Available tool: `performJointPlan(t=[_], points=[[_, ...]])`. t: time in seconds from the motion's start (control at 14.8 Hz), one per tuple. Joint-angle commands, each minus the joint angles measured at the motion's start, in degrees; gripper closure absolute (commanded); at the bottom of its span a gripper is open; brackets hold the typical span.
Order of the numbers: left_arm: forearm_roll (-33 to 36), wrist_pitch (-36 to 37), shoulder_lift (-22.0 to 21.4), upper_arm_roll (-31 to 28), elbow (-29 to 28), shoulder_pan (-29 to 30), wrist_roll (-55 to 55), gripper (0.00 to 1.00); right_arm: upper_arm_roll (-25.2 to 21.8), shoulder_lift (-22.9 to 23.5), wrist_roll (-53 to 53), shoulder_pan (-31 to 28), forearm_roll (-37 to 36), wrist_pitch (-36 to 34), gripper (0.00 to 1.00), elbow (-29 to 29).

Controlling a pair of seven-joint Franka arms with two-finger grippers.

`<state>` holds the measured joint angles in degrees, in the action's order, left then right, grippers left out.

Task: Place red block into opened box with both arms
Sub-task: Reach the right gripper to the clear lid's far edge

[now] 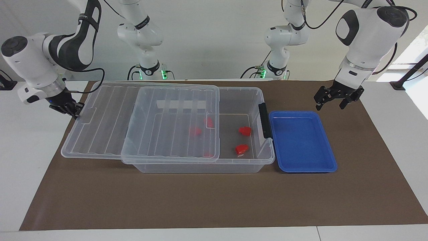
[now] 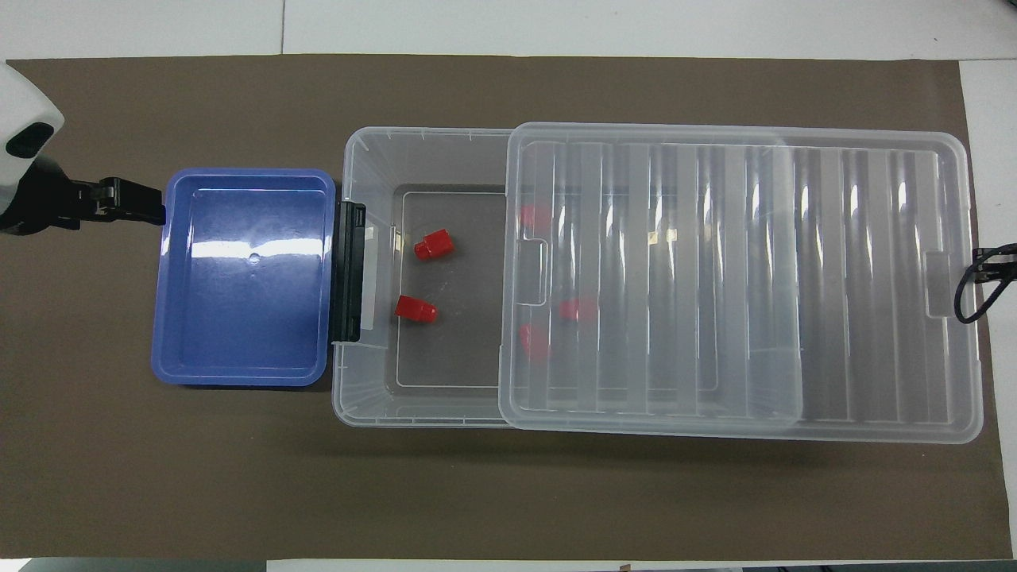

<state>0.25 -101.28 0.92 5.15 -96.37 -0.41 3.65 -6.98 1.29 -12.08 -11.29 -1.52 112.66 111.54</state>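
We see our right gripper closed at the lid's edge, our left gripper spread beside the blue tray.

You see bright red blocks inside a clear box with a black latch. Its clear lid shows parallel ribs. The tray is plain blue, the mat flat brown on a white table.

Red blocks in lid-shifted box
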Motion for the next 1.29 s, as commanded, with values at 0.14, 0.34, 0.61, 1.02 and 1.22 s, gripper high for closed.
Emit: performJointPlan(t=[0.14,0.34,0.61,1.02,1.22], points=[[-0.1,0.7,-0.8,0.3,-0.3,0.6,-0.8,0.0,0.5,-1.6,2.1,1.9,2.4,-0.5,1.0,1.8],[-0.1,0.7,-0.8,0.3,-0.3,0.6,-0.8,0.0,0.7,-1.7,4.6,4.4,2.6,-0.9,1.0,1.9],[-0.1,0.7,-0.8,0.3,-0.3,0.6,-0.8,0.0,0.7,-2.3,7.0,6.4,2.8,-1.3,1.0,2.9],[-0.1,0.7,-0.8,0.3,-0.3,0.6,-0.8,0.0,0.8,-2.9,9.9,9.2,2.8,-1.2,1.0,4.1],[-0.1,0.7,-0.8,0.3,-0.3,0.6,-0.8,0.0,0.8,-3.0,11.5,10.7,2.9,-0.9,1.0,4.4]])
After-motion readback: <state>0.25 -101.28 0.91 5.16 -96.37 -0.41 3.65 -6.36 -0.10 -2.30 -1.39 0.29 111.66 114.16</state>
